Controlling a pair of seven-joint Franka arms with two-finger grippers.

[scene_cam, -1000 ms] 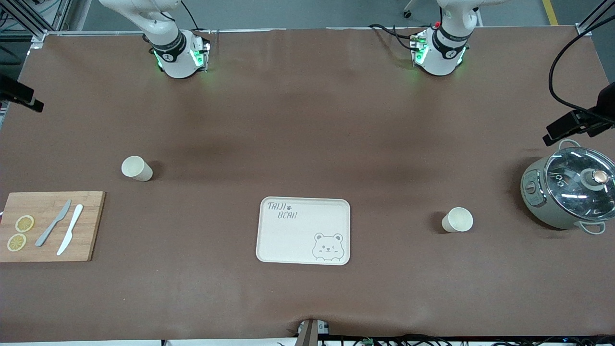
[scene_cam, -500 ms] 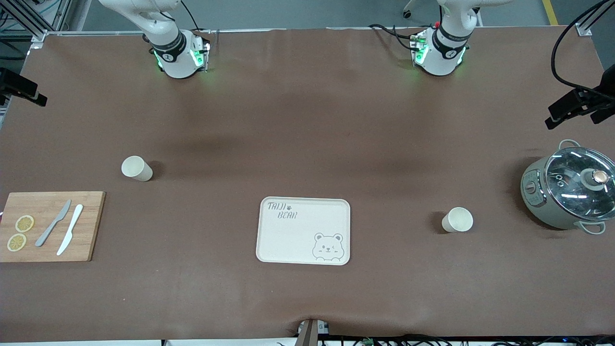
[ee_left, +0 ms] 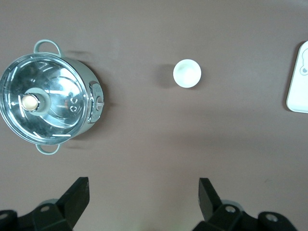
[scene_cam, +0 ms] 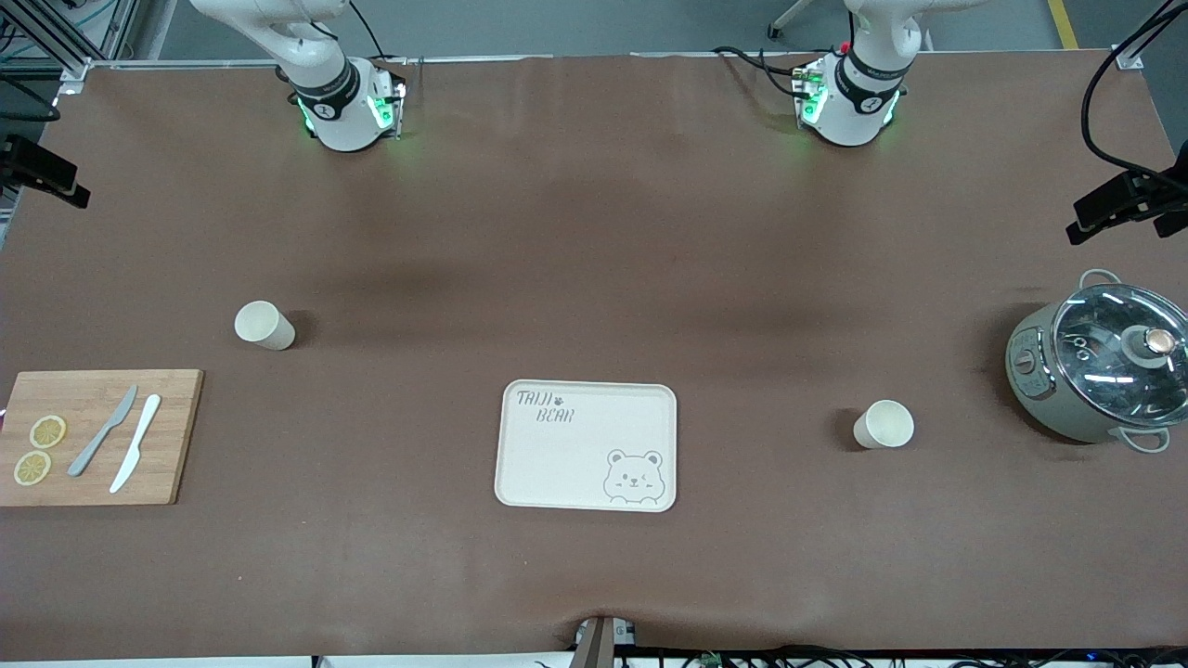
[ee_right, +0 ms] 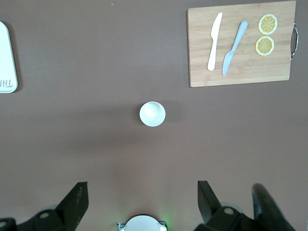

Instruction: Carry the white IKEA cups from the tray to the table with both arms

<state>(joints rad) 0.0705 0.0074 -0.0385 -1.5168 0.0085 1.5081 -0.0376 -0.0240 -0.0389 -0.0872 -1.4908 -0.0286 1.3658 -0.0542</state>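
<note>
Two white cups stand upright on the brown table. One cup (scene_cam: 264, 325) is toward the right arm's end and shows in the right wrist view (ee_right: 152, 113). The other cup (scene_cam: 884, 424) is toward the left arm's end and shows in the left wrist view (ee_left: 187, 73). My left gripper (ee_left: 143, 182) is open and empty, high over the table between that cup and the pot. My right gripper (ee_right: 142, 185) is open and empty, high over the table near its own cup. The bear-printed tray (scene_cam: 506, 445) lies empty between the cups.
A grey pot with a glass lid (scene_cam: 1100, 362) stands at the left arm's end, beside that cup. A wooden cutting board (scene_cam: 97, 436) with two knives and two lemon slices lies at the right arm's end, nearer the front camera than the other cup.
The left arm's dark hand has drifted away from the pot toward the bases' side of the table. The right arm's hand shifted slightly the same way. The cups and tray have not moved.
</note>
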